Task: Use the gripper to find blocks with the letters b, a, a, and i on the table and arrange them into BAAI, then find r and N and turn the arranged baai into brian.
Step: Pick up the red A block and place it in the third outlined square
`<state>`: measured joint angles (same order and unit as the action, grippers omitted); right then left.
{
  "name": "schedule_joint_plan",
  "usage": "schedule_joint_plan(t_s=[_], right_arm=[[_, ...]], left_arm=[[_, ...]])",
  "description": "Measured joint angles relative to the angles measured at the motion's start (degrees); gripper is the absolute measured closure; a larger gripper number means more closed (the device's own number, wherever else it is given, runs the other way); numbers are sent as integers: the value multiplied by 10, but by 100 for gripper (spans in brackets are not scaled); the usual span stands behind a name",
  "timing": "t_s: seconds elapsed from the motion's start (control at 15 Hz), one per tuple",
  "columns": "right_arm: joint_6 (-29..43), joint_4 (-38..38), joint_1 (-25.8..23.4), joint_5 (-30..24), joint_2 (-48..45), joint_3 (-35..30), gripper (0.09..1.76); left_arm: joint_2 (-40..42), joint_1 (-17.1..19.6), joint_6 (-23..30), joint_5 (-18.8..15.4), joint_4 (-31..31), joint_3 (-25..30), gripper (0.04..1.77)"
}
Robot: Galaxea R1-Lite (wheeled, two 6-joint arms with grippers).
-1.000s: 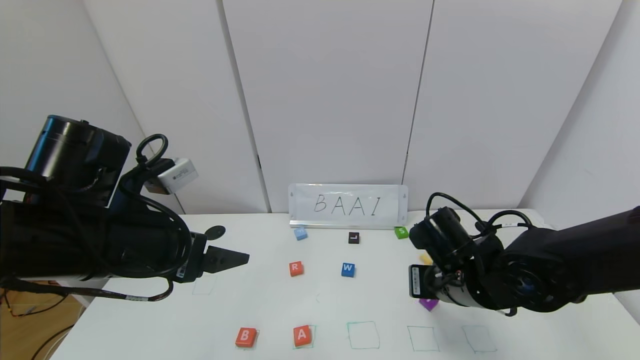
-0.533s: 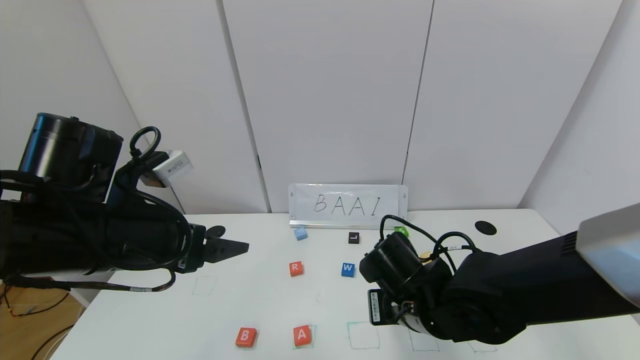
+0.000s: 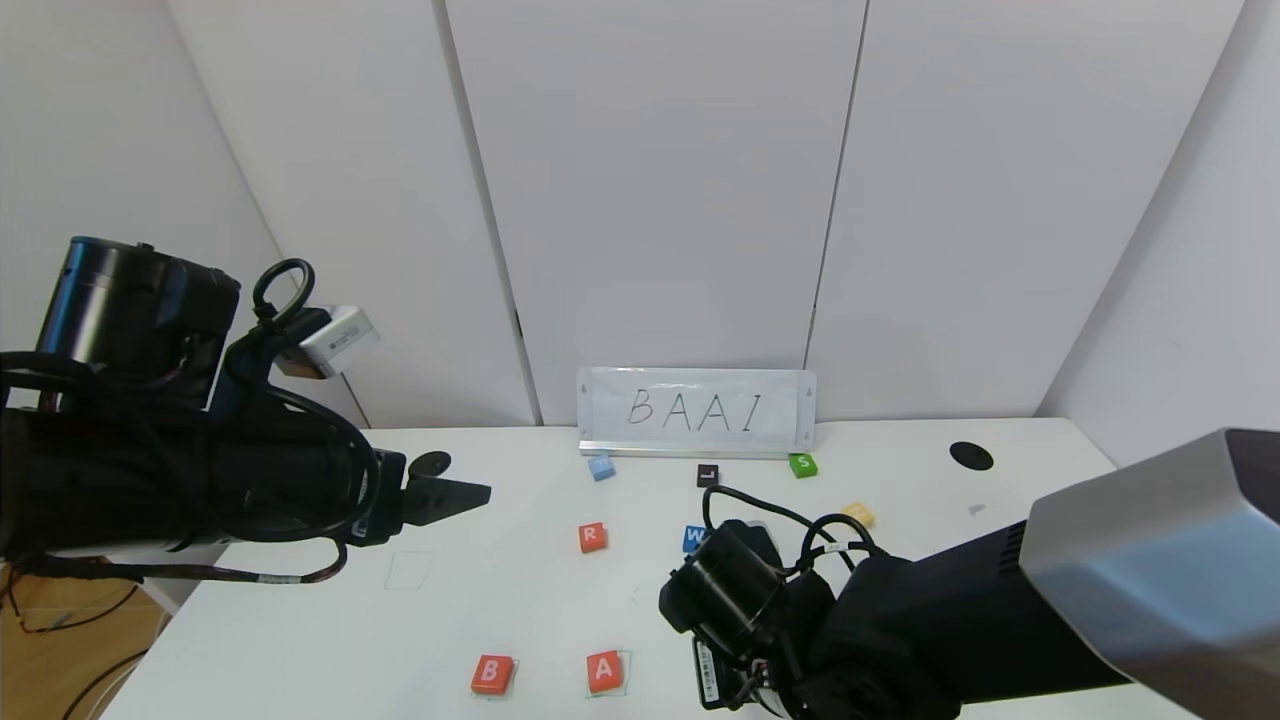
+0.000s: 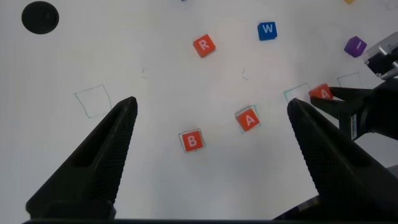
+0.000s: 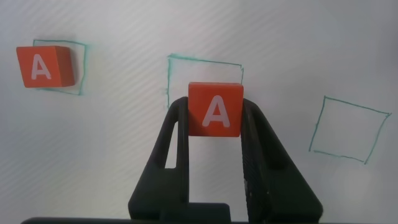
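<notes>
My right gripper (image 5: 215,118) is shut on an orange-red A block (image 5: 215,109), held just above an empty green outline (image 5: 171,73) on the white table (image 3: 500,600). In the head view its fingers are hidden under the arm. The other A block (image 3: 604,670) and the B block (image 3: 491,673) sit in the front row outlines. The R block (image 3: 592,537) lies mid-table. The purple I block (image 4: 355,45) shows only in the left wrist view. My left gripper (image 3: 470,495) is open and empty, high over the table's left side.
A blue W cube (image 3: 694,537), a black L cube (image 3: 708,475), a green S cube (image 3: 802,464), a light blue cube (image 3: 600,466) and a yellow cube (image 3: 858,514) lie toward the back. A BAAI sign (image 3: 696,411) stands at the far edge. Another empty outline (image 5: 348,130) lies beside the held block.
My right arm has swung left and toward the front edge with the A block, from the table's right side to over the front row outlines. My left arm has barely moved.
</notes>
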<state>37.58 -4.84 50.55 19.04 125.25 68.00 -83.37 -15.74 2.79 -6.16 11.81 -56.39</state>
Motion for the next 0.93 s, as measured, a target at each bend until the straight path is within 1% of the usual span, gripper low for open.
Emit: schedule_joint_plan(t_s=[0.93], right_arm=[[10, 3, 14, -1, 47, 17, 130]], left_arm=[[-18, 5, -8, 0, 0, 0, 9]])
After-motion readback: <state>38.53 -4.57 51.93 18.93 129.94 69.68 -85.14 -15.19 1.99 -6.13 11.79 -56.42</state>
